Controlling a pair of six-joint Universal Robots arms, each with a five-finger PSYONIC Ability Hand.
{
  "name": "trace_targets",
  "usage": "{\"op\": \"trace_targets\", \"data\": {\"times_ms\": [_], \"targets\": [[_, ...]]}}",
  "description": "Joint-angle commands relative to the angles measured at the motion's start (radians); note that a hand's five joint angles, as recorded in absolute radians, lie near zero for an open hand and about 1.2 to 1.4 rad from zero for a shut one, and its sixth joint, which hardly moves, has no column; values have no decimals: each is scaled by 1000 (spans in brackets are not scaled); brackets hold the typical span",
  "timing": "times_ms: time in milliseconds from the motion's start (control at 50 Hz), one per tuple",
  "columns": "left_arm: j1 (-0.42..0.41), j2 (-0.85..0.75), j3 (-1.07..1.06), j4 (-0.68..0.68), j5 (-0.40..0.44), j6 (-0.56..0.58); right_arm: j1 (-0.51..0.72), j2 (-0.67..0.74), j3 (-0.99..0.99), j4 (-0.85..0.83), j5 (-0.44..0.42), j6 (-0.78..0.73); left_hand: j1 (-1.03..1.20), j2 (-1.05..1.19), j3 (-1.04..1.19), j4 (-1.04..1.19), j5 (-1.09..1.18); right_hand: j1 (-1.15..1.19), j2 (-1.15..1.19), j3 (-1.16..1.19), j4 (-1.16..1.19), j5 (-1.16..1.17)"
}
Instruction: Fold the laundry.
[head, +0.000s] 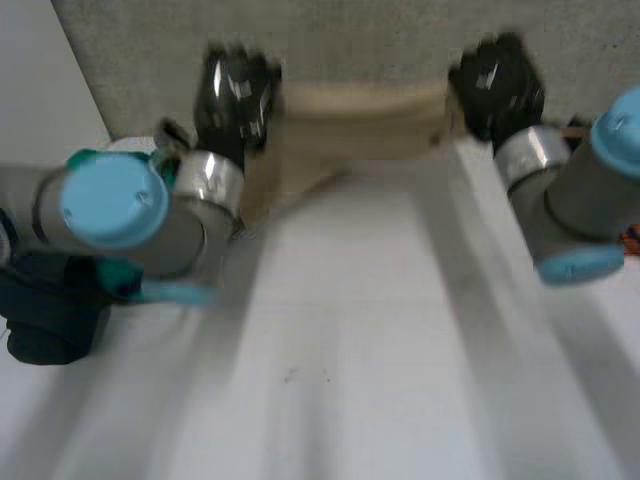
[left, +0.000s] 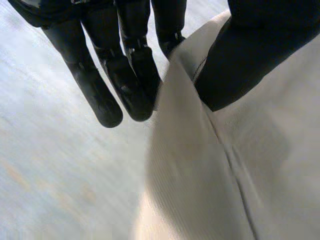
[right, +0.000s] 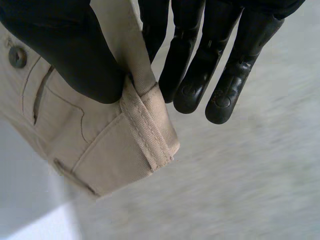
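Observation:
A pair of beige trousers (head: 350, 125) hangs stretched between my two hands above the table's far edge. My left hand (head: 235, 95) grips its left end; in the left wrist view the thumb (left: 240, 65) presses the cloth (left: 220, 170) against the fingers (left: 127, 82). My right hand (head: 497, 85) holds the right end. The right wrist view has the thumb (right: 70, 50) pinching the waistband corner (right: 145, 135) against the fingers (right: 195, 75). A button (right: 17, 56) and a pocket seam sit beside the thumb there.
The white table (head: 340, 350) spreads below the hanging cloth. A grey wall stands beyond the table's far edge. A dark cloth lies at the table's left side under my left arm.

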Motion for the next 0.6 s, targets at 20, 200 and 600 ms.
{"op": "trace_targets", "data": {"times_ms": [20,200,600], "targets": [[-46,-20,-199,-134,-6,5,0,86,144,93,-1,-5,250,198,203,193,227,410,215,209,207,242],[-98,159,-389,-373,-10,7,-12,-64,262,510,-1,-6,250,198,203,193,227,410,215,209,207,242],[-285,408,-566,-949,-81,-9,-207,-439,661,949,-139,-287,-488,-539,-535,-544,-511,410,215,209,207,242]]}}
